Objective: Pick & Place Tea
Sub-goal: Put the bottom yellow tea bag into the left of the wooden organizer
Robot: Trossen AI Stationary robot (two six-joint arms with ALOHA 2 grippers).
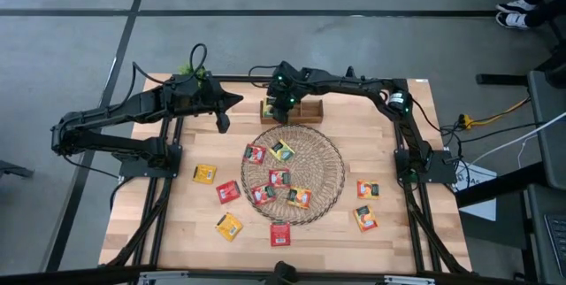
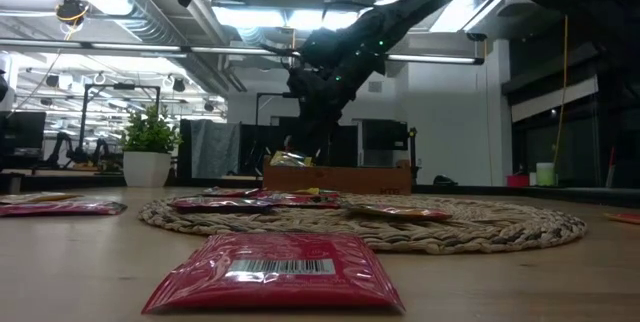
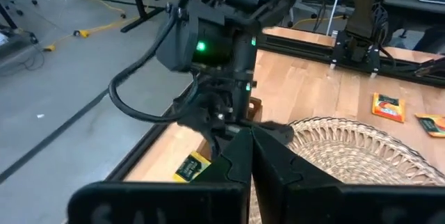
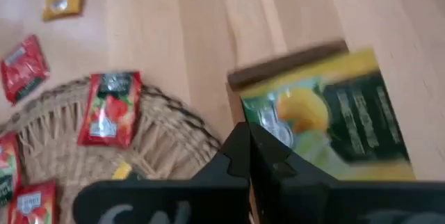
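Claw of the right arm (image 4: 249, 156), pinched shut on a yellow sachet (image 4: 327, 116), is held over the wooden box (image 1: 292, 111) at the far edge, seemingly for release there. Other sachets (image 1: 268, 184) lie on the mat (image 1: 329, 172) and counter (image 1: 389, 134). Left claw (image 1: 223, 126), closed and empty, is in motion just left.

Wooden table (image 1: 389, 232) carries wicker mat (image 1: 327, 157), sachets (image 1: 228, 191), box (image 1: 309, 108).
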